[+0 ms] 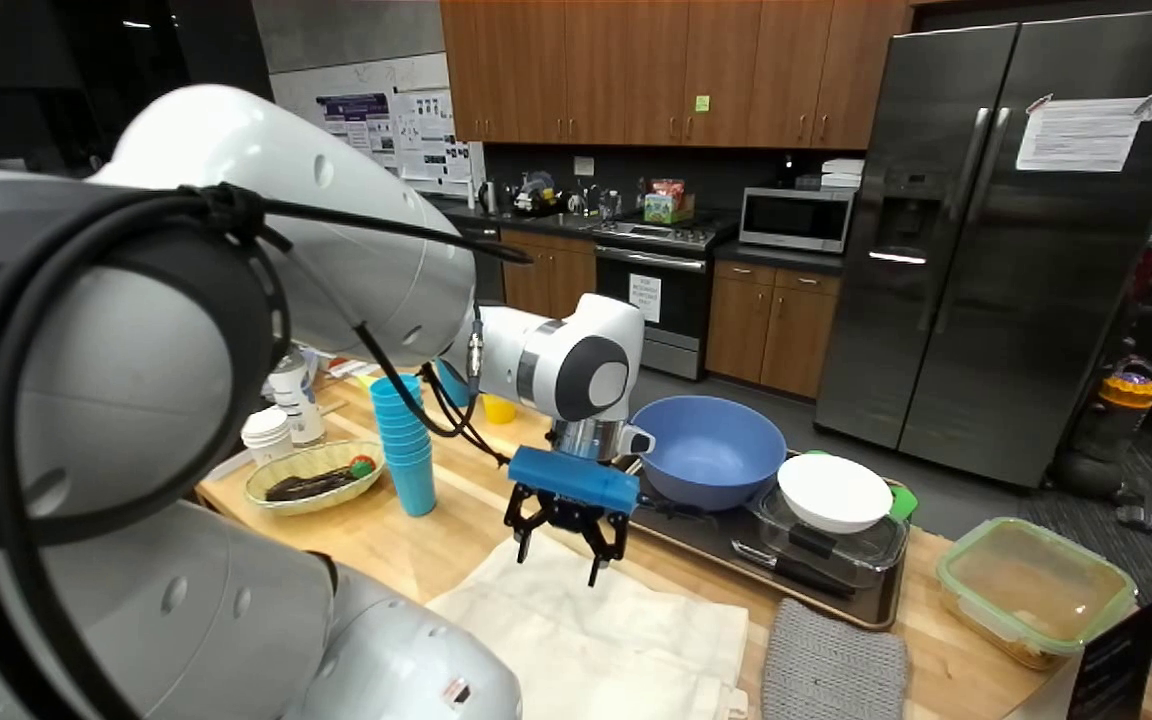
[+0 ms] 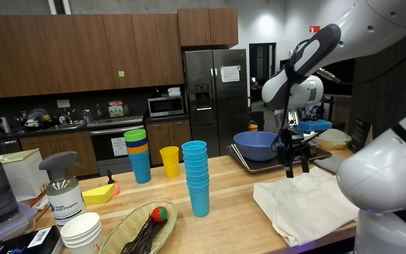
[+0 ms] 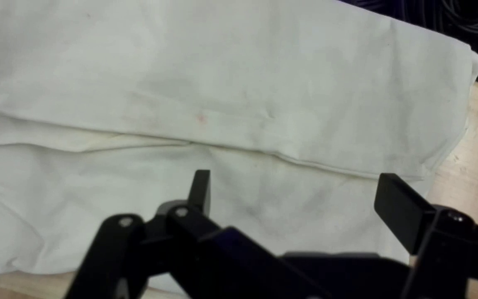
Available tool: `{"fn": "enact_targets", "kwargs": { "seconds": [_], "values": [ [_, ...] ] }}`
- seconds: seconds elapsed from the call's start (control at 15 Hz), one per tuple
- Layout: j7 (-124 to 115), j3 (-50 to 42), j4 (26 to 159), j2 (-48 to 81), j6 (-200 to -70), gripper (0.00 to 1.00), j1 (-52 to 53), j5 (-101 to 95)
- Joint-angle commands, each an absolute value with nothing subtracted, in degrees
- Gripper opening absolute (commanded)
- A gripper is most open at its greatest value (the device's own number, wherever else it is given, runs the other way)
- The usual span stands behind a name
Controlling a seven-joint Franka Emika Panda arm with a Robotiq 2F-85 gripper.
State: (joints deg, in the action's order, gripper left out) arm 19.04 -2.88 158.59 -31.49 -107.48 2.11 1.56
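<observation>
My gripper (image 1: 558, 562) points down over a cream cloth (image 1: 596, 640), its fingers spread wide and nothing between them. In the wrist view the cloth (image 3: 222, 83) fills most of the picture. It is folded over, with a layered edge running across just beyond the fingertips (image 3: 199, 187). Bare wood shows past its right end. An exterior view shows the gripper (image 2: 297, 171) above the far part of the cloth (image 2: 305, 211), apparently a little clear of it. The cloth lies fairly flat, with a few wrinkles.
Behind the gripper a dark tray (image 2: 252, 170) bears a blue bowl (image 1: 711, 455); a white bowl (image 1: 834, 492) sits on a clear container there. A grey knit mat (image 1: 833, 660) lies beside the cloth. Stacked blue cups (image 2: 198, 180) and a wicker basket (image 2: 127, 222) stand across the table.
</observation>
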Motion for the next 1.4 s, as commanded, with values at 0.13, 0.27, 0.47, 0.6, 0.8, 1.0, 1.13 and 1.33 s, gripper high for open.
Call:
{"fn": "enact_targets", "kwargs": {
  "seconds": [0.13,0.27,0.47,0.6,0.8,1.0,1.13,1.33],
  "values": [
    [19.05,-3.39,158.52,-31.98,-107.11,1.0,2.6,1.31],
    [19.11,-3.4,158.53,-31.97,-107.09,1.0,2.6,1.31],
    [20.36,-3.73,158.92,-32.49,-107.29,1.0,3.11,1.84],
    [21.93,-3.78,158.8,-32.4,-107.35,1.0,3.21,0.69],
    [24.04,-4.0,158.58,-31.68,-107.83,1.0,3.15,-0.53],
    [24.85,-3.57,159.41,-31.87,-110.73,1.0,2.94,-1.77],
    [22.64,-2.59,158.91,-30.7,-119.42,1.0,2.23,-4.38],
    [19.9,-2.05,158.94,-29.08,-130.52,1.0,0.35,-10.59]
  ]
}}
